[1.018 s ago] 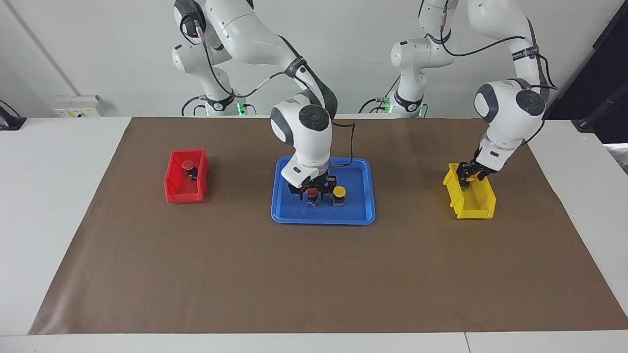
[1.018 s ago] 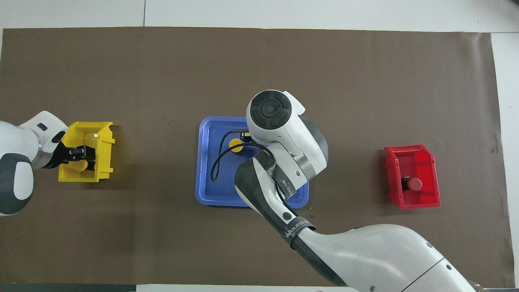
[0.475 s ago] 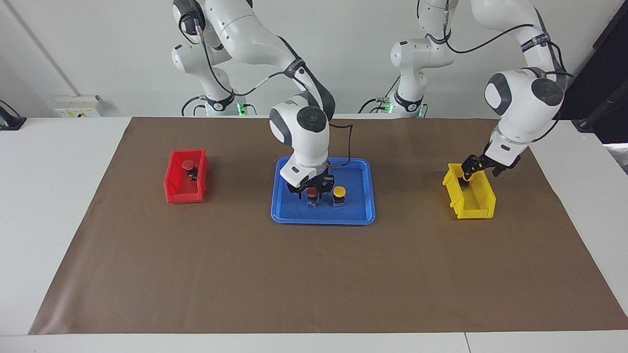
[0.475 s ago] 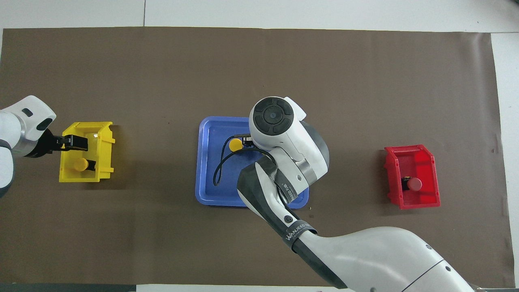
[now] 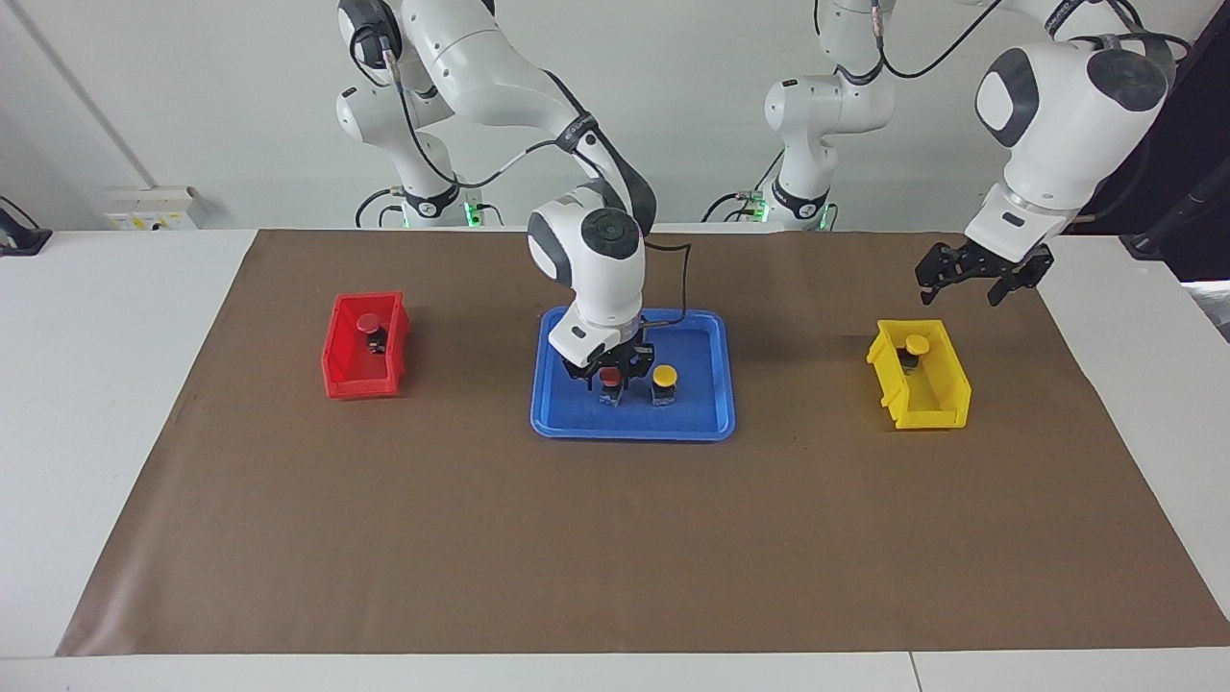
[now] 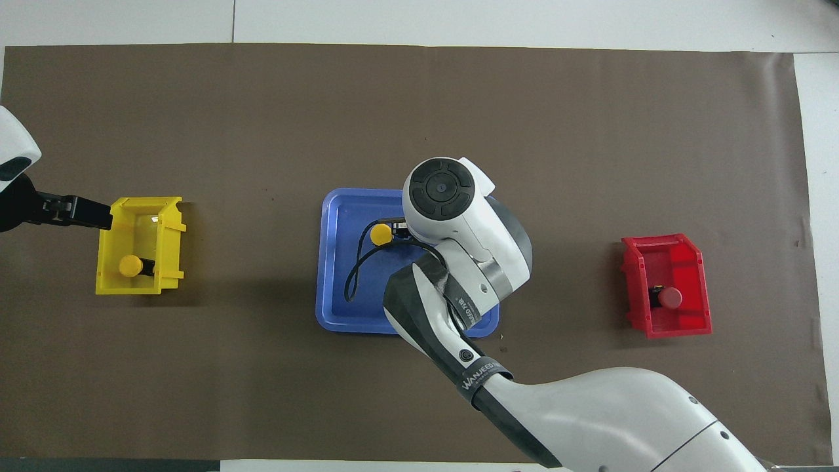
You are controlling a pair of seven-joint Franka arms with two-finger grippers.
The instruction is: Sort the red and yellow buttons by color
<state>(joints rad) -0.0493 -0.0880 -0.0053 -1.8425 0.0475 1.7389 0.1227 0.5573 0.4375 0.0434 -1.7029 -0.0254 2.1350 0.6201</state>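
Note:
A red button [image 5: 611,377] and a yellow button [image 5: 664,376] stand side by side in the blue tray [image 5: 634,425]. My right gripper [image 5: 609,375] is down at the red button's level, straddling it. From overhead the right arm hides that red button, and only the tray's yellow button [image 6: 381,234] shows. Another red button [image 5: 368,325] lies in the red bin [image 5: 357,386]. Another yellow button [image 5: 917,343] sits in the yellow bin [image 5: 930,415]. My left gripper [image 5: 971,280] hangs open and empty, high over the yellow bin's end farther from the robots.
A brown mat [image 5: 615,548] covers most of the white table. The red bin [image 6: 675,328] sits toward the right arm's end, the yellow bin [image 6: 172,242] toward the left arm's end. The right arm's black cable [image 6: 354,275] loops over the tray [image 6: 335,308].
My left gripper opened, left the yellow button in the yellow bin and rose clear of it. The right gripper settled slightly around the red button in the tray.

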